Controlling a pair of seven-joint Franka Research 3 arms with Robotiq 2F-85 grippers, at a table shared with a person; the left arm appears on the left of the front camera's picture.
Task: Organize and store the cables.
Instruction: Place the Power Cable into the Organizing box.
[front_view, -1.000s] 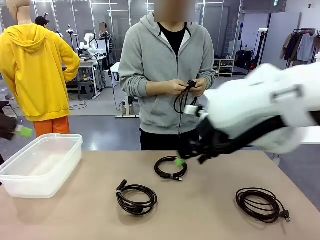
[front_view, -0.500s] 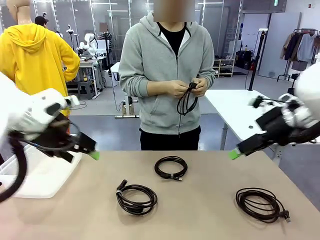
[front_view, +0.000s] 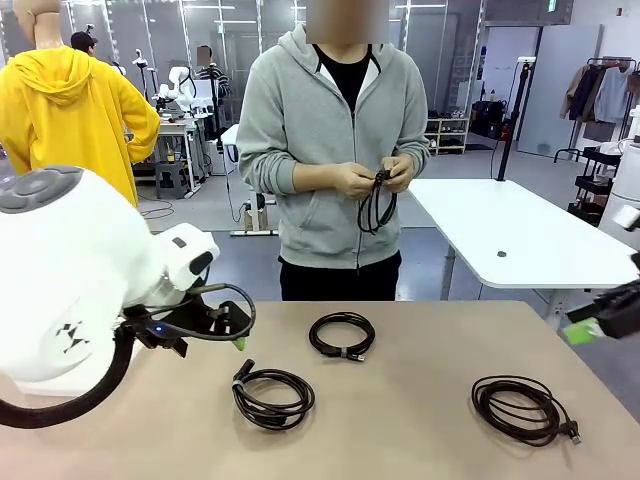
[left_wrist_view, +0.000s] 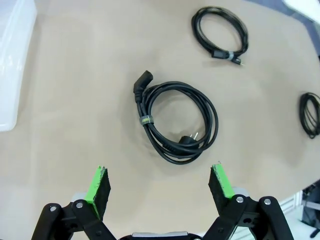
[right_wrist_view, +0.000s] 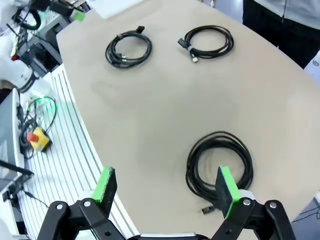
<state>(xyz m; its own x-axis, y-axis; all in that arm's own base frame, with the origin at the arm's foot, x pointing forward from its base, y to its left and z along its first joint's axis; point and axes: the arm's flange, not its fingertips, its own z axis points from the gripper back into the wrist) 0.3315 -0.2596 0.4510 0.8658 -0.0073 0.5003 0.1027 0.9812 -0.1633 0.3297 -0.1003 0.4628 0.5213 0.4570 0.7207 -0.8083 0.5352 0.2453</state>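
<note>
Three coiled black cables lie on the tan table (front_view: 420, 440): one in the middle (front_view: 342, 335), one at the front left (front_view: 272, 395), one at the front right (front_view: 520, 408). The person at the far side holds another cable (front_view: 375, 205) in both hands. My left gripper (left_wrist_view: 159, 182) hovers open above the front-left cable (left_wrist_view: 175, 120), nothing between its green pads; its tip (front_view: 238, 340) shows just left of that coil. My right gripper (right_wrist_view: 166, 184) is open high to the right of the right cable (right_wrist_view: 220, 165), at the table's right edge (front_view: 590, 328).
A clear plastic bin (left_wrist_view: 12, 60) stands at the table's left end, mostly hidden behind my left arm in the front view. A white table (front_view: 500, 235) stands behind the person on the right. A red emergency button (right_wrist_view: 37, 140) sits below the table's edge.
My left arm has swung in from the left over the table toward the front-left cable. My right arm has drawn back from the middle cable to the right edge. Both stay open.
</note>
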